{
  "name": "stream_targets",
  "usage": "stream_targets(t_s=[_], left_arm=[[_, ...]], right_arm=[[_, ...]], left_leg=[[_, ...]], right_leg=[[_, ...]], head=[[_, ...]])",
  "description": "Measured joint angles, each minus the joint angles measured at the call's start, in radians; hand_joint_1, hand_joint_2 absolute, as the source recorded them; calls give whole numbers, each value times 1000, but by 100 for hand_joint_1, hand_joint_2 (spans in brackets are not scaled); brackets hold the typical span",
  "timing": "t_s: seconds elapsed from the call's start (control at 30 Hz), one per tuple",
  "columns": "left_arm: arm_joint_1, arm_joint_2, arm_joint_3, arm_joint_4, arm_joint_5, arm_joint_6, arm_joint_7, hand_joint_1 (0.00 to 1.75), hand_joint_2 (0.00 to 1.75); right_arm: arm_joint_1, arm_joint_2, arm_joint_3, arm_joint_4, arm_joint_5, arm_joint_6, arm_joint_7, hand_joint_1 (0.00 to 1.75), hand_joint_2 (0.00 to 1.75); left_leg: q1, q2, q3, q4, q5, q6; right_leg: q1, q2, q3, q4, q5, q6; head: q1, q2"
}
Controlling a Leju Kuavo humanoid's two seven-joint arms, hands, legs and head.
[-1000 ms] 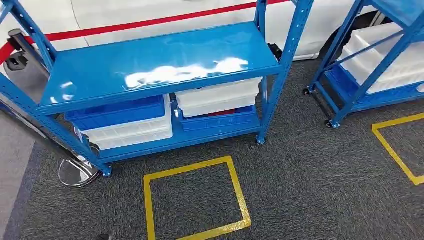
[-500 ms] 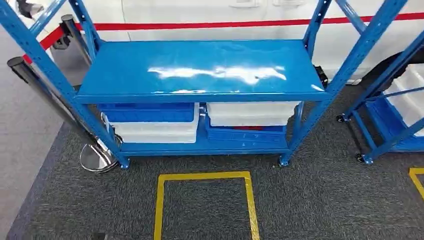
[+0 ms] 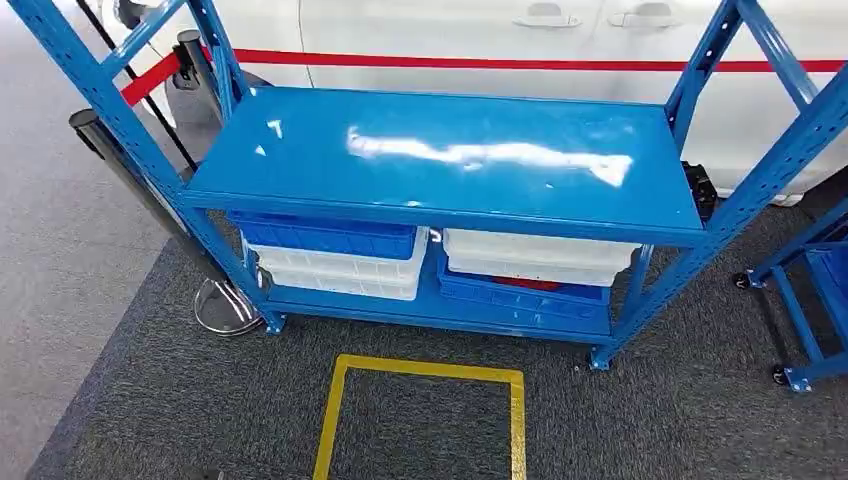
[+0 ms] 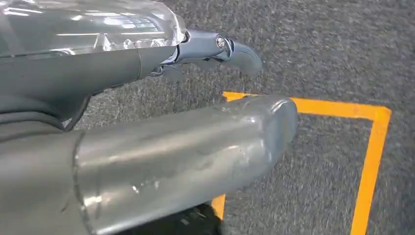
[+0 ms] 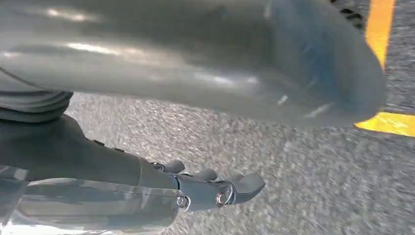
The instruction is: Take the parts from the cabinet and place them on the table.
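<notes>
A blue metal cabinet stands in front of me in the head view, its top shelf bare and glossy. On its lower shelf a blue bin sits on a white bin at the left. At the right a white bin sits on a blue bin, with something red showing between them. The bins' contents are hidden. My left hand hangs over the carpet, fingers stretched out and holding nothing. My right hand hangs the same way, its fingers straight and empty.
A yellow taped square marks the dark carpet before the cabinet. A stanchion with a chrome base and red belt stands at the cabinet's left corner. A white car is behind, and a second blue rack is at the right edge.
The whole picture has shifted: the camera has turned, so the cabinet now sits centred and square-on, and the second rack has slid almost out at the right.
</notes>
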Motion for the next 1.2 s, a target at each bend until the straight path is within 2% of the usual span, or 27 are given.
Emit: stream_targets(t_s=[0.03, 0.07, 0.13, 0.17, 0.2, 0.23, 0.3, 0.37, 0.47, 0.5, 0.53, 0.57, 0.6, 0.67, 0.7, 0.73, 0.77, 0.8, 0.87, 0.93, 1.0, 1.03, 1.07, 1.1, 1.13, 1.17, 1.2], left_arm=[[3, 0, 0, 0, 0, 1, 0, 0, 0], [6, 0, 0, 0, 1, 1, 0, 0, 0], [7, 0, 0, 0, 2, 1, 0, 0, 0], [9, 2, 0, 0, 2, 2, 0, 0, 0], [7, 1, 0, 0, 2, 1, 0, 0, 0], [5, 1, 0, 0, 2, 2, 0, 0, 0], [13, 2, 0, 0, 2, 2, 0, 0, 0], [14, 0, 0, 0, 2, 2, 0, 0, 0], [8, 0, 0, 0, 2, 2, 0, 0, 0], [9, 0, 0, 0, 2, 2, 0, 0, 0], [11, 0, 0, 0, 2, 2, 0, 0, 0], [14, 0, 0, 0, 2, 2, 0, 0, 0], [16, -1, 0, 0, 2, 2, 0, 0, 0], [15, -3, 0, 0, 2, 2, 0, 0, 0], [14, -4, 0, 0, 2, 1, 0, 0, 0], [12, -4, 0, 0, 2, 1, 0, 0, 0], [12, -4, 0, 0, 2, 1, 0, 0, 0], [13, -4, 0, 0, 2, 1, 0, 0, 0], [13, -2, 0, 0, 2, 1, 0, 0, 0], [9, -4, 0, 0, 2, 0, 0, 0, 0], [13, -4, 0, 0, 3, 0, 0, 0, 0], [15, -4, 0, 0, 3, 0, 0, 0, 0], [17, -4, 0, 0, 5, 0, 0, 0, 0], [18, -4, 0, 0, 5, 0, 0, 0, 0], [19, -3, 0, 0, 6, 0, 0, 0, 0], [21, -3, 0, 0, 6, 0, 0, 0, 0], [30, -3, 0, 1, 7, 0, -2, 0, 0]], right_arm=[[0, 0, 0, 0, -1, 0, -1, 0, 0], [0, 0, 0, 0, -2, 0, -1, 0, 0], [-1, 0, 0, 0, -2, 0, -3, 0, 0], [2, 4, 0, 1, -2, 2, -3, 0, 0], [1, 6, 0, 0, -2, 3, -4, 0, 0], [-4, 6, 0, 0, -2, 3, -4, 0, 0], [-1, 6, 0, 0, -2, 5, -4, 0, 0], [-1, 7, 0, 0, -2, 7, -4, 0, 0], [-5, 7, 0, 0, -2, 7, -4, 0, 0], [-3, 6, 0, 0, -2, 7, -4, 0, 0], [-1, 6, 0, -1, -2, 7, -4, 0, 0], [0, 6, 0, -1, -2, 7, -4, 0, 0], [3, 6, 0, 0, 1, 6, -5, 0, 0], [6, 6, -2, -1, -8, 6, -5, 0, 0], [5, 6, -4, 0, -13, 6, -3, 0, 0], [0, 6, -7, 0, -17, 6, -3, 0, 0], [0, 6, -9, -2, -18, 5, -3, 0, 0], [3, 5, -11, -2, -19, 5, -1, 0, 0], [2, 6, -16, -2, -19, 5, -1, 0, 0], [0, 6, -21, -3, -31, 9, -4, 0, 0], [-2, 6, -29, -3, -35, 3, -8, 0, 0], [-2, 6, -29, -3, -34, -2, -8, 0, 175], [0, 6, -29, -3, -31, -5, -8, 0, 175], [1, 6, -29, -3, -26, -10, -7, 0, 175], [2, 7, -29, -3, -24, -14, -7, 0, 175], [2, 7, -29, -3, -26, -15, -7, 0, 175], [2, 7, -34, -3, -34, -14, -6, 0, 175]], left_leg=[[0, 0, -11, -7, 23, 3], [-1, 0, 1, -59, 70, 9], [-10, 6, 62, -235, 191, 32], [-19, 24, 75, -277, 199, 46], [-24, 27, 72, -284, 143, 46], [-25, 22, 76, -287, 141, 50], [-22, 14, 96, -315, 168, 66], [-12, 11, 137, -335, 182, 72], [-14, 5, 144, -338, 171, 79], [-15, 2, 148, -337, 166, 80], [-15, -2, 154, -337, 160, 79], [-15, -5, 162, -337, 155, 77], [-15, -9, 176, -337, 146, 74], [-15, -12, 197, -337, 129, 67], [-18, -12, 206, -338, 125, 60], [-17, -14, 202, -339, 120, 51], [-18, -14, 205, -341, 113, 45], [-18, -14, 215, -323, 120, 40], [-16, -9, 214, -302, 101, 29], [-13, -4, 169, -215, 62, 19], [-4, -2, 64, -51, -14, 9], [-1, -2, 34, -16, -17, 6], [2, -1, 25, -26, 7, 4], [4, -1, 33, -75, 54, 3], [6, 1, 60, -164, 118, 2], [9, -10, 88, -256, 183, 0], [9, -37, 97, -283, 188, 0]], right_leg=[[2, -2, 10, 0, -7, 0], [4, -6, 21, 0, -15, 0], [9, -14, 45, -2, -31, 1], [7, -16, 51, -3, -37, 2], [10, -14, 50, -4, -39, 9], [9, -18, 50, -12, -45, 19], [13, -19, 69, 1, -23, 35], [9, -3, 71, 34, -44, 39], [6, 8, -50, 213, -138, 47], [6, 8, -88, 258, -159, 52], [6, 8, -110, 267, -148, 52], [6, 8, -110, 238, -114, 53], [6, 8, -88, 155, -47, 47], [7, 11, -43, -7, 65, 42], [15, 12, -49, 6, 27, 39], [17, 11, -48, 1, 13, 30], [17, 10, -43, -7, 40, 23], [14, 11, -39, -9, 40, 15], [8, 9, -17, -17, 36, 4], [6, 12, -12, -17, 31, -5], [6, 12, -7, -17, 19, -8], [6, 14, -1, -17, 13, -6], [4, 15, 8, -16, 7, -3], [3, 16, 19, -16, -1, 1], [0, 17, 35, -16, -11, 6], [-2, 28, 47, -16, -21, 15], [-3, 30, 51, -18, -26, 21]], head=[[0, 0], [0, 0], [0, 0], [3, 0], [2, 0], [-2, 0], [0, 0], [7, 0], [10, 0], [9, 0], [10, 0], [10, 0], [10, 0], [10, 0], [8, 0], [10, 0], [11, 0], [8, 0], [10, 0], [1, 0], [2, 0], [1, 0], [2, 0], [2, 0], [2, 0], [2, 0], [4, 0]])
